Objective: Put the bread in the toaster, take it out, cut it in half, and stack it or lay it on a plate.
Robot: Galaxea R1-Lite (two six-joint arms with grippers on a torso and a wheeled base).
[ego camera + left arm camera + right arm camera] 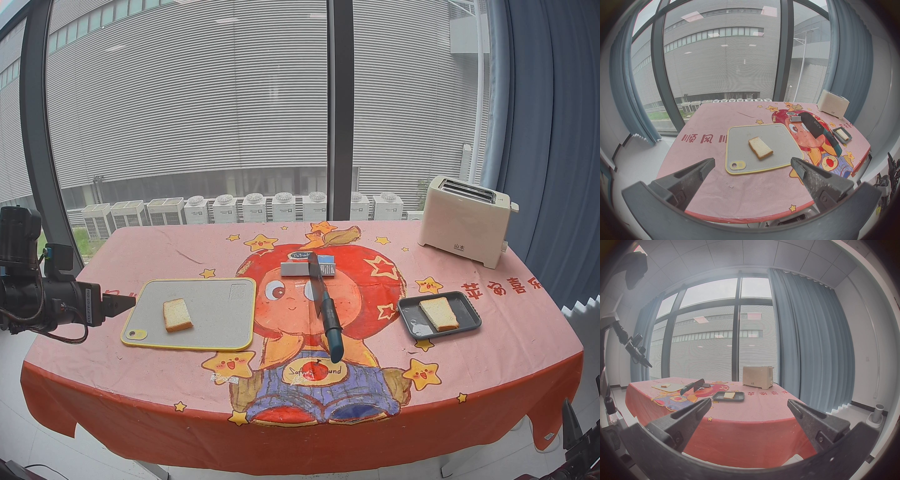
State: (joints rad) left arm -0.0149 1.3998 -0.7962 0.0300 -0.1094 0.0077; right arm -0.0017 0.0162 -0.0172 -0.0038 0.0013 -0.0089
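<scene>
My left gripper [119,304] hangs just off the table's [500,350] left edge, jaws spread wide and holding nothing, fingertips pointing at the cutting board [219,325]. One bread slice [177,314] lies flat on the board's left half, its longer side seemingly running from the near edge to the far one, though it is almost square. Open cloth separates the board from the knife [326,306], whose handle points toward the near edge and whose blade leans on a small grey block [290,269]. A second slice [439,313] lies on a dark tray [470,310] in front of the toaster [465,225], whose slot openings are visible. My right gripper [749,402] is low beyond the right side, jaws equally wide and empty.
</scene>
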